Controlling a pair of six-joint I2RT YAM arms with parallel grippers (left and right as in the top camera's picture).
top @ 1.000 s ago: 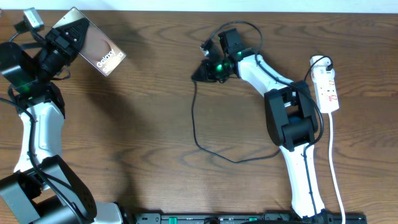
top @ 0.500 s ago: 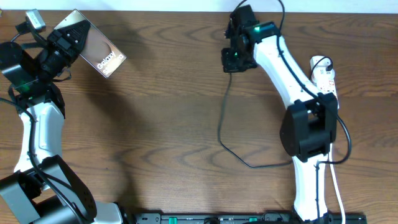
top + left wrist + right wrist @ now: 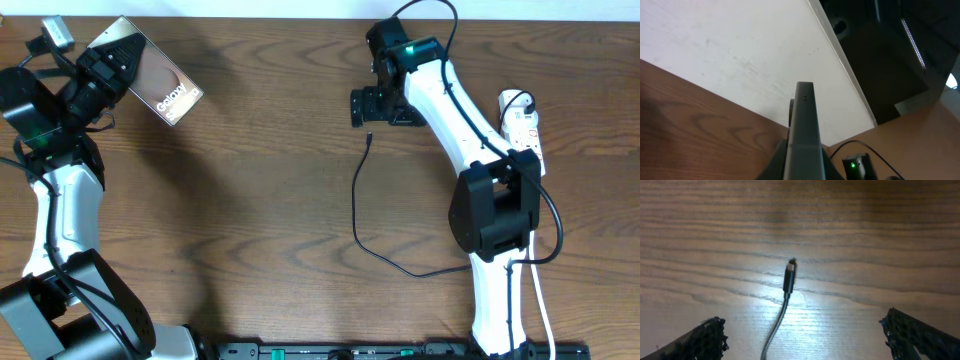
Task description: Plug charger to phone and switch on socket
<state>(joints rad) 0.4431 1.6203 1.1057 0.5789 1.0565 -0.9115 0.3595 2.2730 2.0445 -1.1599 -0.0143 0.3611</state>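
The phone (image 3: 165, 85), silver-grey with "Galaxy" lettering, is held up at the far left of the table by my left gripper (image 3: 112, 58), which is shut on its end. In the left wrist view the phone's edge (image 3: 804, 125) stands up between the dark fingers (image 3: 781, 161). The charger (image 3: 354, 205) lies loose on the wood, its plug tip (image 3: 370, 138) just below my right gripper (image 3: 378, 108), which is open. In the right wrist view the plug tip (image 3: 789, 276) lies flat between and ahead of the wide-apart fingers (image 3: 702, 339). The white socket (image 3: 525, 135) lies at the right edge.
The socket's white cord (image 3: 535, 260) runs down the right side beside my right arm's base (image 3: 490, 215). The charger's cable curls from mid-table back towards that base. The table's far edge meets a white wall (image 3: 740, 55).
My right gripper carried the charger's tip up and right, then opened and let it go; the tip now lies on the table. The left arm and phone have not moved.
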